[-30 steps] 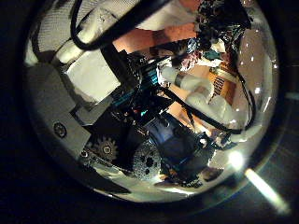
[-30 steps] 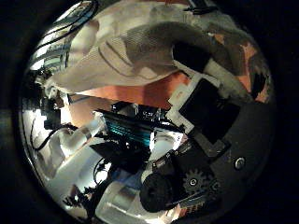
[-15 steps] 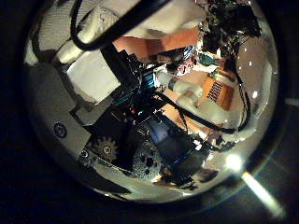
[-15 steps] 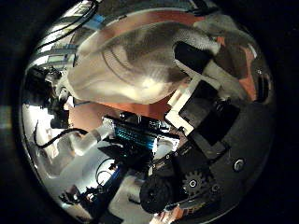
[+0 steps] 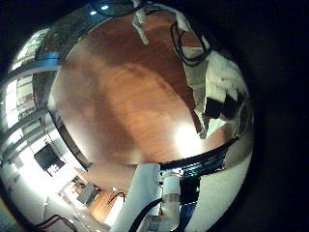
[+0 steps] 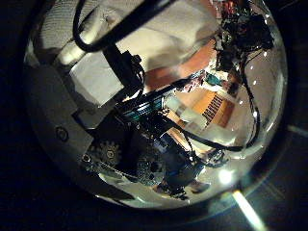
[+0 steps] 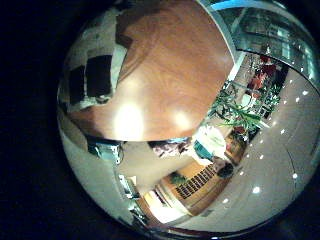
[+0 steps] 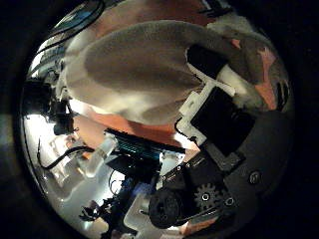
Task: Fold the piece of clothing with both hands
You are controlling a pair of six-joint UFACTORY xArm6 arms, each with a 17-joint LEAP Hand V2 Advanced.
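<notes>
Clothing (image 8: 150, 65), a pale cloth, lies close against the right hand (image 8: 214, 95), whose fingers appear curled onto it. Left hand (image 6: 115, 82) likewise touches cloth; its grip cannot be determined. Wooden counter (image 5: 126, 92) lies below.

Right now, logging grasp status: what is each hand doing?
Left hand: cannot be told.
Right hand: shut on the white cloth.

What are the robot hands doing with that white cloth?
The robot is folding a piece of clothing. In the right thumb side palm view, the right hand has its fingers on a white garment, close to the palm. The left thumb side palm view also shows white cloth close by. The brown wooden table lies underneath.
</notes>
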